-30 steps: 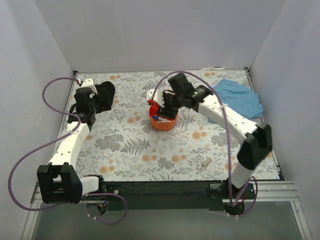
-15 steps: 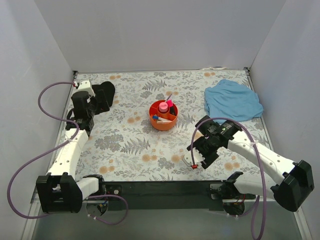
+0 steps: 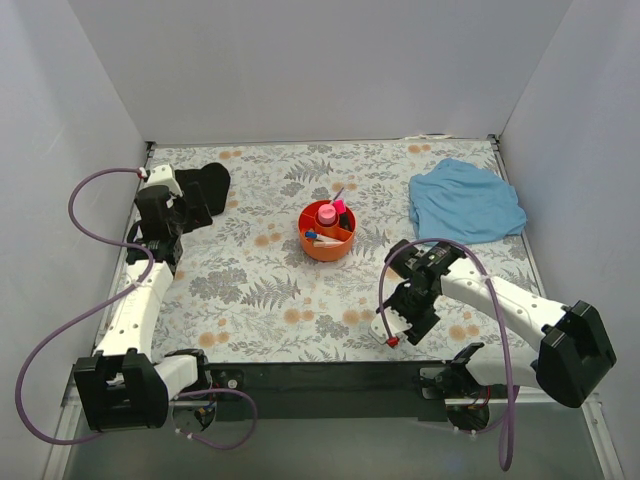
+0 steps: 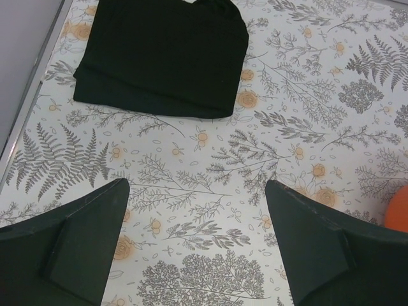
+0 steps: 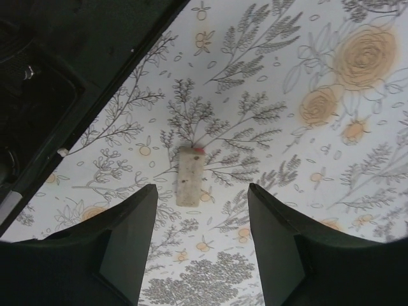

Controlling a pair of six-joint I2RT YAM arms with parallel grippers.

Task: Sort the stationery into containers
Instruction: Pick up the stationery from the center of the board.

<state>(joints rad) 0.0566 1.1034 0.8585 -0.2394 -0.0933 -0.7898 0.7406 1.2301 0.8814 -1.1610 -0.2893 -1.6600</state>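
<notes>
The round orange tray (image 3: 327, 243) stands mid-table and holds a pink bottle (image 3: 326, 214), a pink item and thin pens. Its rim shows at the right edge of the left wrist view (image 4: 400, 211). A beige eraser (image 5: 189, 176) lies flat on the floral mat, just ahead of my open, empty right gripper (image 5: 201, 189). In the top view my right gripper (image 3: 398, 318) hovers near the front edge and hides the eraser. My left gripper (image 3: 165, 205) is open and empty at the far left, also shown in the left wrist view (image 4: 196, 183).
A black cloth (image 4: 162, 54) lies folded just ahead of the left gripper, at the far left in the top view (image 3: 205, 183). A light blue cloth (image 3: 465, 200) lies at the back right. The table's black front edge (image 5: 64, 64) runs close to the eraser.
My right arm has swung from over the orange tray to the near right of the table and now sits above the eraser. My left arm has shifted slightly to the front and left.
</notes>
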